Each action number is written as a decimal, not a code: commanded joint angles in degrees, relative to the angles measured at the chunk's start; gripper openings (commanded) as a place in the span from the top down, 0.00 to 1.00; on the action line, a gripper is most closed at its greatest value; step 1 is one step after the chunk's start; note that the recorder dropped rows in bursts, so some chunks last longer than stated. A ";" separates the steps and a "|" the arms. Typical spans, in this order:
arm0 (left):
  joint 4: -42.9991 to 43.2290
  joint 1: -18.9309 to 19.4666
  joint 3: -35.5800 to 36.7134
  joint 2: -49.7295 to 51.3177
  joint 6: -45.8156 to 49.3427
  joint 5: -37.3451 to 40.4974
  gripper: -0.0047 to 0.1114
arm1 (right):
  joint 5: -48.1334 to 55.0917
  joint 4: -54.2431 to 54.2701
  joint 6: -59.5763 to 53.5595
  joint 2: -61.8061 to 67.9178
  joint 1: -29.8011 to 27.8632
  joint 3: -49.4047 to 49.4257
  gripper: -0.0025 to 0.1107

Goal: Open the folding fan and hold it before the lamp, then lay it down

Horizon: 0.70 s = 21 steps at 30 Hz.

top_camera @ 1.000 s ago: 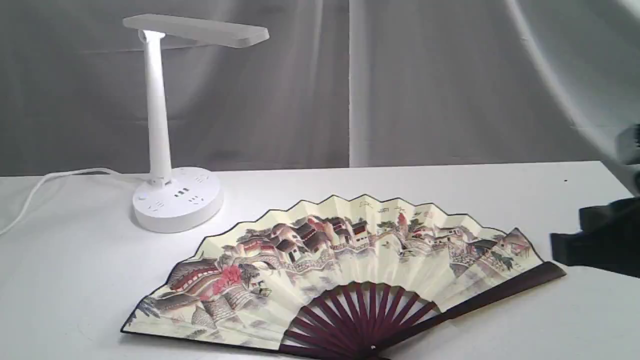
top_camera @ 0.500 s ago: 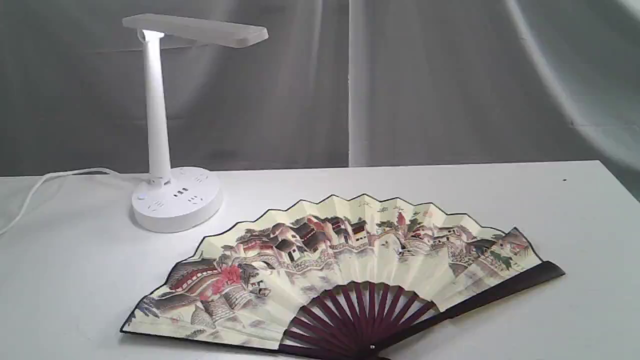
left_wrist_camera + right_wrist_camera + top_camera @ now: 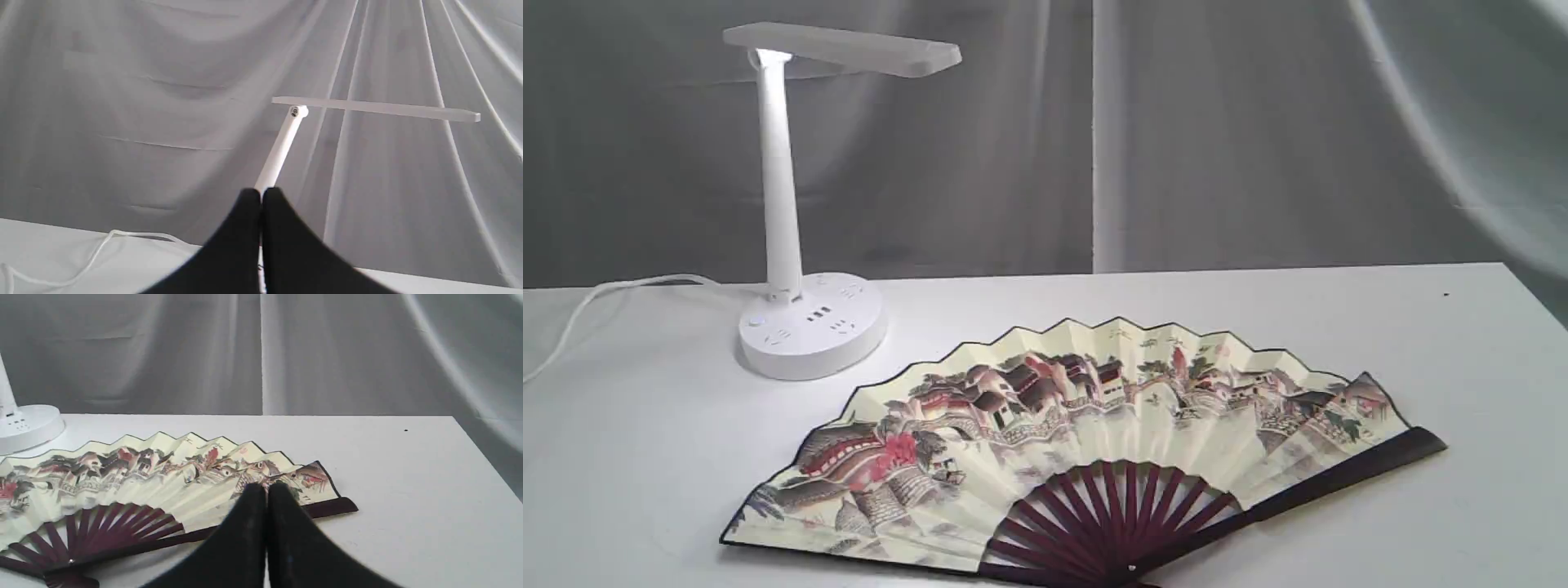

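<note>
Paper side up, the folding fan lies spread fully open and flat on the white table, in nobody's hold. My right gripper hangs above the tabletop with its two black fingers pressed together and nothing between them. Just ahead of those tips, apart from them, is the fan's end with the dark outer guard stick. From there the painted leaf and the maroon ribs stretch away toward the lamp, whose round base stands beyond the fan's far end. My left gripper is likewise closed tight and empty, finger against finger. Straight past its tips rises the lamp's slim stem, with the flat head higher than my fingertips and reaching off to one side. The white cord trails over the table, lower than my left fingers and off to their side. Grey curtain hangs behind everything.
</note>
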 commanded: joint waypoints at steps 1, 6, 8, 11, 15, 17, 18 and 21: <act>-0.03 -0.25 1.44 -0.17 -0.20 -0.77 0.96 | -0.77 0.96 -0.19 0.40 -0.13 0.23 0.98; 5.20 -0.25 6.97 -0.17 0.21 -0.76 0.96 | -0.77 0.96 -0.19 0.40 -0.13 0.23 0.98; 7.48 -0.25 9.19 -0.17 -0.04 -1.33 0.96 | -0.76 0.42 -0.65 0.40 -0.13 0.23 0.98; 7.93 -0.25 11.46 -0.17 -0.04 -4.85 0.96 | -0.24 0.30 -0.65 0.40 -0.13 0.23 0.98; 9.17 -0.25 11.46 -0.17 -0.04 -0.19 0.96 | 0.29 0.30 -0.81 0.40 -0.13 0.23 0.98; 9.17 -0.25 11.46 -0.17 -0.04 2.53 0.96 | 0.78 0.30 -0.81 0.40 -0.13 0.23 0.98; 9.17 -0.25 11.46 -0.17 -0.04 2.54 0.96 | 0.92 0.30 -0.81 0.40 -0.13 0.23 0.98; 9.17 -0.25 11.46 -0.17 -0.44 2.27 0.96 | 1.73 0.30 -0.81 0.40 -0.13 0.23 0.98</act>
